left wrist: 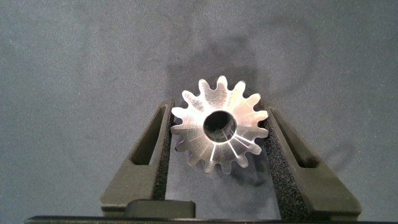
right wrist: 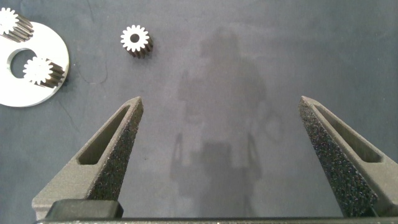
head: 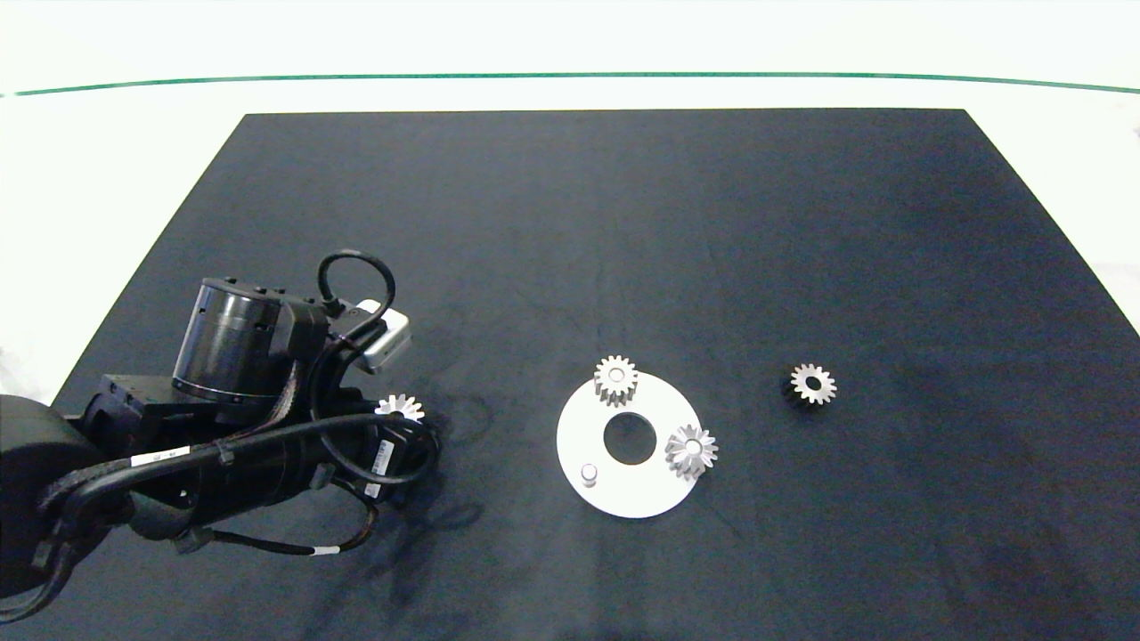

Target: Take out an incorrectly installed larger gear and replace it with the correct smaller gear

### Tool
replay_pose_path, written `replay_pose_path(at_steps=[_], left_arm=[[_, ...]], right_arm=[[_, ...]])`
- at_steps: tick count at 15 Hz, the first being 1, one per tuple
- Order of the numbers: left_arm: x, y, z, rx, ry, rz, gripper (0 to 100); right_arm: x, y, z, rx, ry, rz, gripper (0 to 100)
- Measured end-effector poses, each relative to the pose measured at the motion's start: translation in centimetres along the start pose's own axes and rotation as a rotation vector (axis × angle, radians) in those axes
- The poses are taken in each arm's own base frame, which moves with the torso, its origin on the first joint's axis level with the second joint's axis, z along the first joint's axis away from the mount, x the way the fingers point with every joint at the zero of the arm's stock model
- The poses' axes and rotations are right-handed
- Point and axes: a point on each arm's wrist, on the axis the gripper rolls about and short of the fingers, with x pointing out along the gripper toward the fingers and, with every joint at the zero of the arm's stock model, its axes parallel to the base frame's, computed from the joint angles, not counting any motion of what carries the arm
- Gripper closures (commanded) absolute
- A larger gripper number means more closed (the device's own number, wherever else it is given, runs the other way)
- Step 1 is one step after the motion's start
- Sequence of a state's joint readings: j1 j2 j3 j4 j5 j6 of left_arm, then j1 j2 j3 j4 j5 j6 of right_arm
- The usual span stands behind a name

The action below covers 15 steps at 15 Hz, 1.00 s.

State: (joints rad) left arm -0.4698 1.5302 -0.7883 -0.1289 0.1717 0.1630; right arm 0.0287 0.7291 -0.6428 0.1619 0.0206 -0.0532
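The larger gear (left wrist: 217, 127), silver with pointed teeth and a round bore, sits between the pads of my left gripper (left wrist: 217, 109), which is opening to let it go. In the head view that gear (head: 399, 408) shows just past the left arm's wrist, well left of the white round plate (head: 577, 436). The smaller gear (head: 812, 384) lies loose on the black mat right of the plate; the right wrist view shows it as well (right wrist: 135, 41). My right gripper (right wrist: 221, 99) hangs open over bare mat and holds nothing. It is outside the head view.
Two narrow silver gears (head: 615, 378) (head: 691, 450) stand on the plate around its centre hole. A bare peg (head: 589, 473) stands at the plate's near left. The black mat (head: 623, 223) is edged by white table on all sides.
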Motion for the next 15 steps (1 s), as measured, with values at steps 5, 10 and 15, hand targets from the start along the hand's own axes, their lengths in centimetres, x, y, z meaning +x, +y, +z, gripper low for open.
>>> replay_pose_path(at_steps=[5, 10, 15], left_arm=[[-0.1, 0.0, 0.1, -0.002, -0.006, -0.004, 0], [-1.1, 0.3, 0.2, -0.011, -0.032, -0.001, 0], [-4.5, 2.6, 0.4, -0.063, -0.121, 0.095, 0]], right_arm=[[0.0, 0.0, 0.0, 0.000, 0.000, 0.000, 0], [0.6, 0.0, 0.0, 0.000, 0.025, 0.002, 0], [2.4, 0.5, 0.5, -0.076, 0.081, 0.073, 0]])
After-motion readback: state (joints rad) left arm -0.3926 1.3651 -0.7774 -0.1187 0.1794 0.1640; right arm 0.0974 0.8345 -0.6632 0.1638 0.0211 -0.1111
